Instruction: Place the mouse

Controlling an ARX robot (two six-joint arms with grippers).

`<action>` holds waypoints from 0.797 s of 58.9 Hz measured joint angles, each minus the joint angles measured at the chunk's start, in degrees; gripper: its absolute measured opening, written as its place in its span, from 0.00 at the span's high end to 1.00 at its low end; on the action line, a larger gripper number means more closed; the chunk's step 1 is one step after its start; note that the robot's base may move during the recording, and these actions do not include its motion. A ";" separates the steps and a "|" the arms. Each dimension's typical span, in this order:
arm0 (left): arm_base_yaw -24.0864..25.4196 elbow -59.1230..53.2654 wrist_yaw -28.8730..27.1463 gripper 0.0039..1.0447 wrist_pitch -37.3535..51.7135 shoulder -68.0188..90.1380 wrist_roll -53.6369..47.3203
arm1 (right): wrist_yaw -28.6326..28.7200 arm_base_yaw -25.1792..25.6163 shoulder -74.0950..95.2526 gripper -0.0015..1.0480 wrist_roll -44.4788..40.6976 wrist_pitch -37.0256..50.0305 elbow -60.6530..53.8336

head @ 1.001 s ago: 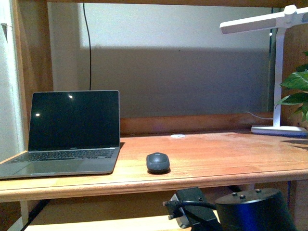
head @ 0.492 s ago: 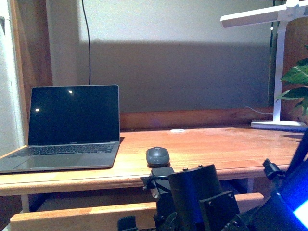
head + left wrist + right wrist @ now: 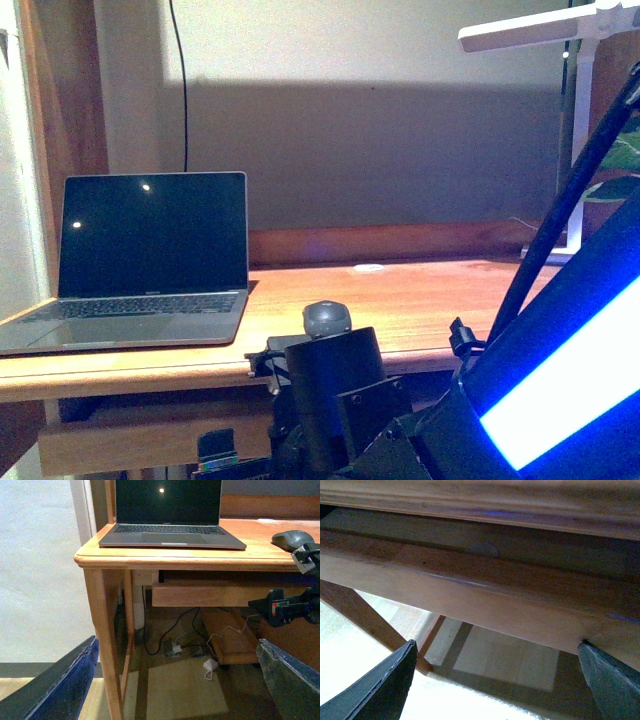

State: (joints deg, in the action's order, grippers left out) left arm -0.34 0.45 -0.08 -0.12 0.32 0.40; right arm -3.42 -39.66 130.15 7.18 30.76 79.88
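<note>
Mouse (image 3: 326,317) lies on the desk (image 3: 430,300), above both open claws.

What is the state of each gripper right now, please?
Left gripper: open, holding nothing, below the desk edge.
Right gripper: open, holding nothing, under the desk.
The mouse lies on the desk, ungripped.

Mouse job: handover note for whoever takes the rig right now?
Left claw: open, empty, low beside the desk.
Right claw: open, empty, below the desk's front edge.
Mouse: on the desk, right of the laptop, near the front edge; neither claw touches it.
Done: mouse rests on the desk.
Left: cannot tell if it must go elsewhere; otherwise just park the arms.
</note>
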 joint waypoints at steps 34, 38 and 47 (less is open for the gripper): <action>0.00 0.00 0.02 0.07 0.00 0.00 0.02 | 4.15 5.95 -40.24 0.07 0.79 9.29 -40.39; 0.00 0.00 0.00 0.07 0.00 0.00 0.02 | 4.57 6.29 -48.04 0.07 1.05 8.55 -46.95; 0.00 0.00 0.02 0.07 0.00 0.00 0.00 | 5.49 8.04 -66.97 0.07 2.84 1.95 -57.83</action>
State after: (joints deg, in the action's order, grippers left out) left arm -0.34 0.45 -0.05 -0.12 0.32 0.40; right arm 2.07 -31.62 63.18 10.02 32.71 22.04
